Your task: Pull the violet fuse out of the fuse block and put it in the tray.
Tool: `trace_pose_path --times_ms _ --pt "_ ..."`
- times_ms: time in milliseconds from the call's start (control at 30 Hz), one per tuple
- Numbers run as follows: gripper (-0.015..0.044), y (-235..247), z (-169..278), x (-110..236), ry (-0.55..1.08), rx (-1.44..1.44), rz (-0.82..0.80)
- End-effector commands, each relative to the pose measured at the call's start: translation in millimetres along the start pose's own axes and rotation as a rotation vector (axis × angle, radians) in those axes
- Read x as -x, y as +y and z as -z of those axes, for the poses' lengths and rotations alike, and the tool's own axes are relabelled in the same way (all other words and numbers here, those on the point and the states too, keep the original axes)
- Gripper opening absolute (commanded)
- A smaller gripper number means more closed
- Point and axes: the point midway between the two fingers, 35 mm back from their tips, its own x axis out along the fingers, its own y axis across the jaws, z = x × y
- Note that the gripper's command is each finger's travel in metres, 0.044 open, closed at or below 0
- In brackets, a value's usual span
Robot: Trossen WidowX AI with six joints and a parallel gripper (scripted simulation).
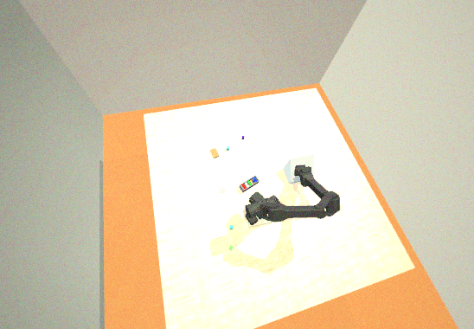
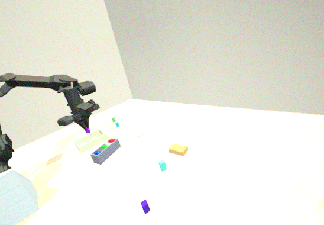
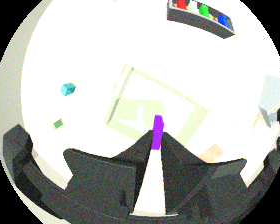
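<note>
My gripper (image 2: 87, 128) (image 3: 157, 137) is shut on the violet fuse (image 2: 88, 131) (image 3: 158, 124), which sticks out below the fingertips. It hangs in the air above the pale tray (image 2: 88, 148) (image 3: 193, 123). The inside of the tray shows no fuse. In the top view the arm hides most of the tray and the held fuse. The dark fuse block (image 2: 104, 156) (image 3: 195, 21) stands beside the tray, apart from the gripper. It holds a red fuse (image 2: 111, 141) (image 3: 181, 4), a white fuse (image 3: 193, 6), a green fuse (image 2: 104, 147) (image 3: 204, 11) and a blue fuse (image 2: 97, 152) (image 3: 223, 20).
A teal cube (image 1: 231, 227) (image 2: 117, 124) (image 3: 67, 89) and a green cube (image 1: 231, 248) (image 2: 113, 119) (image 3: 58, 123) lie past the tray. A tan block (image 1: 214, 153) (image 2: 178, 149), a cyan block (image 2: 162, 165) and a purple block (image 2: 145, 206) lie beyond the fuse block. A light blue box (image 2: 18, 197) stands by the arm's base.
</note>
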Motion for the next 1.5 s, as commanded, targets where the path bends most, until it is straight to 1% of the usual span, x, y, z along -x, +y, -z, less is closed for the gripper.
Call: trace_pose_path --times_ms 0,267,667,700,800,833,1467 --pt "0.0000 -1.8 0.4 -8.0 0.005 -0.009 0.005" --pt "0.0000 -2.3 0.8 -16.7 0.006 -0.009 0.004" --pt "0.0315 -0.7 1.0 -13.2 0.003 0.000 0.001" --pt "0.0330 -0.7 0.8 -10.3 0.003 -0.001 0.001" --pt "0.0330 -1.9 0.2 20.2 0.004 -0.009 0.005" --pt "0.0330 -2.1 0.3 23.1 0.004 -0.009 0.005" --pt "0.0330 -2.6 -0.7 22.1 -0.001 -0.016 0.007"
